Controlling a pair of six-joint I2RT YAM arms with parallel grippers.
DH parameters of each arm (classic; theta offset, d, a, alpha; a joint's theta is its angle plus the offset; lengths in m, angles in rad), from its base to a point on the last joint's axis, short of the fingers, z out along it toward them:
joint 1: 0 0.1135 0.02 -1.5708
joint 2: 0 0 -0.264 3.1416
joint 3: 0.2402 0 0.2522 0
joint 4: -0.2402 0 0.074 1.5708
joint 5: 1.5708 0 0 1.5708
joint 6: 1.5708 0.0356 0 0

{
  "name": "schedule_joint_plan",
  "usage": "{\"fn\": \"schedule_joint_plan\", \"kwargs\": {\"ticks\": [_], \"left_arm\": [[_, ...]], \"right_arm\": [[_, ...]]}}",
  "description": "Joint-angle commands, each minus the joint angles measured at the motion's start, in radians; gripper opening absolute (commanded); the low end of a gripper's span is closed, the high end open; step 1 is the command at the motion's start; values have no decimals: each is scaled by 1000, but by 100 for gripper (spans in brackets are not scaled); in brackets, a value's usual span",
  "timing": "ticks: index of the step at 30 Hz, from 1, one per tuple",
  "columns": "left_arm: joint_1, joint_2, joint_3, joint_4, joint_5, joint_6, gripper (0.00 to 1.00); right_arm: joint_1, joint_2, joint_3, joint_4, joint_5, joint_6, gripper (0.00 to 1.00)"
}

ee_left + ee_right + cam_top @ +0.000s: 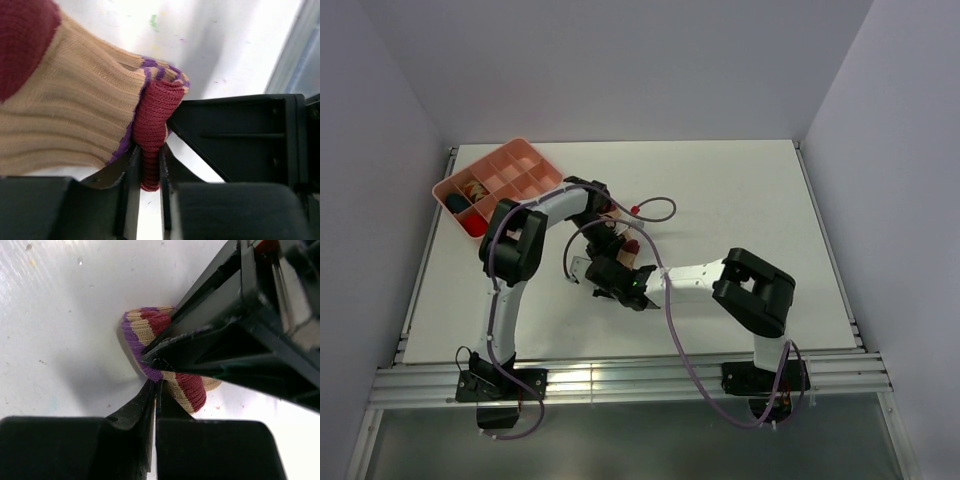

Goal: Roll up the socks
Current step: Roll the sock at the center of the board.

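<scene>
1. Left gripper [148, 155] is pinching narrow on the dark red cuff [156, 107] of the tan sock [75, 120]; the fold is sitting between its jaws.
2. Right gripper [156, 384] is pressing its jaws fully together, tips touching the sock's purple-striped edge. I can't tell if fabric is caught.
3. Sock is lying mid-way across the white table [750, 190], between both wrists.
4. Pink tray [515, 160] is sitting well apart, at the far left corner.

Tan ribbed sock [75, 110], with a dark red patch at upper left, spreads across the frame's left. Its red, purple-edged cuff [156, 115] is bunched upright at centre.
</scene>
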Motion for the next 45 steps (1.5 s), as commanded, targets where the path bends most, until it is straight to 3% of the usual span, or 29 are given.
{"fn": "schedule_joint_plan", "kwargs": {"ticks": [1,12,17,22,24,28,32,36,41,45], "left_arm": [[4,-104,-58,207,-134,-58,23],[62,-357,-234,557,-251,-255,36],[94,-516,-321,811,-357,-391,40],[119,-801,-552,1146,-677,-523,41],[123,-897,-661,1302,-802,-555,48],[142,-1113,-762,1401,-884,-571,60],[143,-1224,-806,1367,-836,-530,67],[143,-1328,-869,1306,-730,-485,66],[140,-1432,-979,1283,-459,-341,65],[111,-1477,-1062,1251,-377,-295,63]], "right_arm": [[-33,46,32,-119,-150,23,0],[-36,79,66,-174,-176,21,0],[-37,92,90,-217,-214,15,0],[-59,105,133,-292,-311,11,0],[-76,111,154,-312,-354,11,0],[-103,129,208,-388,-455,-2,0],[-148,178,312,-485,-605,-28,0],[-212,250,430,-643,-768,-57,0],[-315,367,593,-803,-973,-106,0],[-373,486,723,-956,-1053,-132,0]]}}
